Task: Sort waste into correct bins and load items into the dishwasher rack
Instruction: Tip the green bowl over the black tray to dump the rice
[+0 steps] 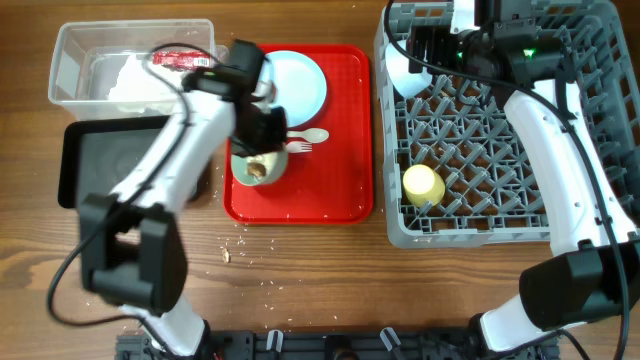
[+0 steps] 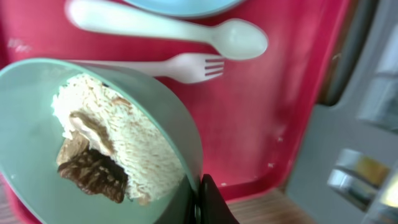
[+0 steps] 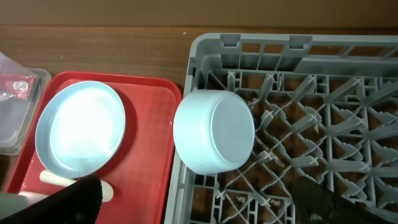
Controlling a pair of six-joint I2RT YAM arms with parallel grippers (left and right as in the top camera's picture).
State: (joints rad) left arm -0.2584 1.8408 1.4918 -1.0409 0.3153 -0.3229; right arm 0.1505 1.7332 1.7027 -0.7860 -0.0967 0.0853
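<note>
A pale blue-green bowl (image 2: pixel 37 130) holding white rice (image 2: pixel 130 149) and brown scraps (image 2: pixel 93 174) is held above the red tray (image 2: pixel 280 93). My left gripper (image 2: pixel 202 202) is shut on its rim; it also shows in the overhead view (image 1: pixel 265 135). A white spoon (image 2: pixel 168 28) and fork (image 2: pixel 180 67) lie beside the pale blue plate (image 1: pixel 298 82). The second bowl (image 3: pixel 214 130) lies tipped in the grey dishwasher rack (image 3: pixel 348 56) at its back-left corner. My right gripper (image 3: pixel 199 208) is open and empty above it. A yellow cup (image 1: pixel 422 184) lies in the rack.
The clear tub (image 1: pixel 70 60) at the back left holds the crumpled napkin (image 1: pixel 130 78) and the red-and-white wrapper (image 1: pixel 180 60). The black tray (image 1: pixel 85 165) sits in front of it. Loose grains (image 1: pixel 230 250) lie on the wooden table before the red tray.
</note>
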